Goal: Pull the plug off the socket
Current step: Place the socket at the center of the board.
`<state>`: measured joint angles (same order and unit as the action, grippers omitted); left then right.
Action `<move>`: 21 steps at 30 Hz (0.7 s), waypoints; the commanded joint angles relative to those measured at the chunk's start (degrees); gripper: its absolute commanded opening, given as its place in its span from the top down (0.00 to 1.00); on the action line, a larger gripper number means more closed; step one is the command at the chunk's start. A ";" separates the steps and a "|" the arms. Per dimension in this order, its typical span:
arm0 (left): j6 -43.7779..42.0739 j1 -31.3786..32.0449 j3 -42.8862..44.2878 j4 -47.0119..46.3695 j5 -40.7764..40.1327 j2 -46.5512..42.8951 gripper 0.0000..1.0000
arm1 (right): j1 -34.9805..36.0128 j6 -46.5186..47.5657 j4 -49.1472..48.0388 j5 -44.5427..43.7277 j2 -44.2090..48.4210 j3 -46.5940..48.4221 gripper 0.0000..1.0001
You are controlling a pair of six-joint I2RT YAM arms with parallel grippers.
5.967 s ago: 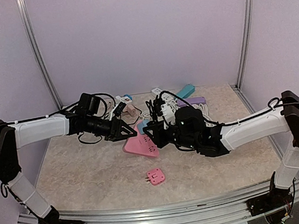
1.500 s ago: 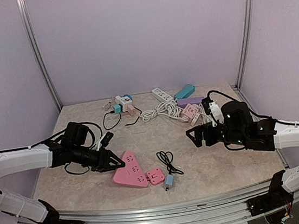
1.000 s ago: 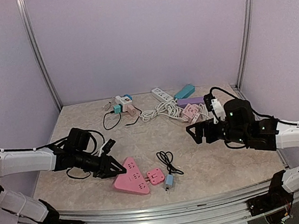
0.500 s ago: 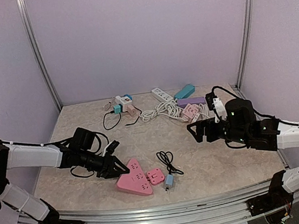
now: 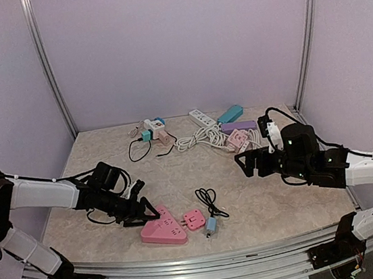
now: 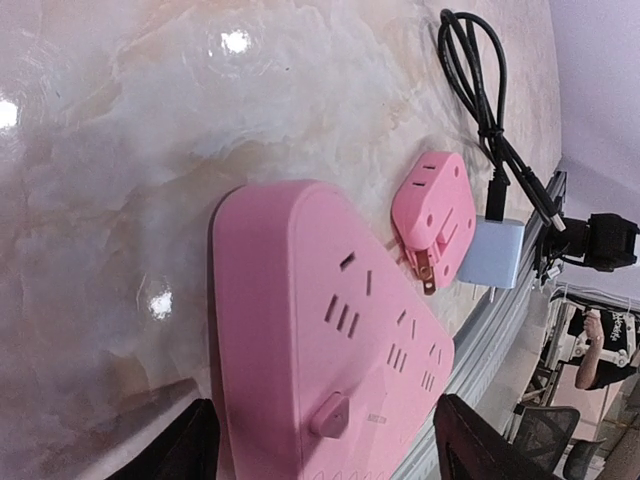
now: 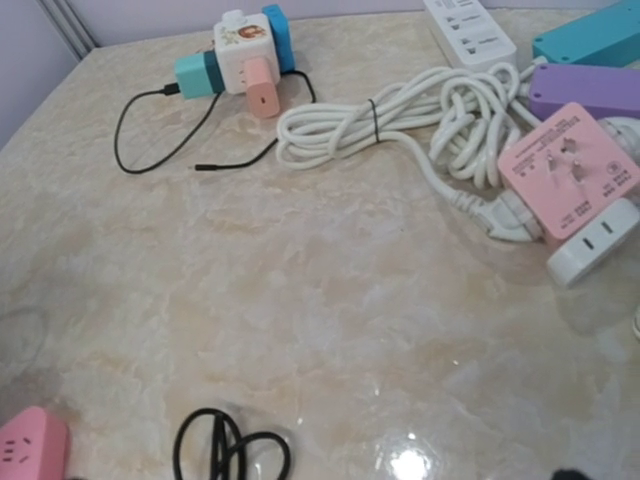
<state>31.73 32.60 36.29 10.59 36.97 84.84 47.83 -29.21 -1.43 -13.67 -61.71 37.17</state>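
The pink triangular socket (image 5: 162, 230) lies flat near the table's front edge. My left gripper (image 5: 143, 215) is open, and the socket's near corner (image 6: 320, 340) sits between its dark fingers (image 6: 190, 450). The small pink plug (image 5: 194, 219) lies loose on the table beside the socket, its metal prongs (image 6: 425, 272) bare and pointing at it. My right gripper (image 5: 247, 163) hovers open over the right side of the table, holding nothing. In the right wrist view its fingers barely show, and one corner of the socket (image 7: 30, 440) peeks in at the bottom left.
A pale blue adapter (image 5: 211, 225) with a coiled black cable (image 5: 209, 200) lies right of the plug. At the back are a white strip (image 5: 201, 117), teal strip (image 5: 230, 114), purple strip (image 5: 238, 126), pink adapter (image 7: 568, 170), white cord (image 7: 390, 120) and a cube adapter (image 7: 245, 40).
My left gripper has opened and let go of the socket, which now rests a little further left. The right arm has hardly moved.
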 commanded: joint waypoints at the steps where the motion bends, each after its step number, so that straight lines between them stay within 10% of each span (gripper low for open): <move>1: -2.35 0.22 1.55 1.96 -1.91 -0.75 0.23 | -0.56 0.35 3.05 -1.42 0.86 0.16 0.00; 7: -3.86 0.36 3.65 7.36 -9.06 -3.34 0.02 | -0.54 0.76 6.30 -2.86 1.94 1.50 0.00; 21: -14.85 -17.86 24.16 17.70 -6.53 -12.70 0.01 | -5.66 8.25 28.69 -6.66 -7.13 19.85 0.00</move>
<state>22.33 20.08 55.09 25.34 27.09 73.28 46.11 -24.95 17.91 -20.40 -63.70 52.38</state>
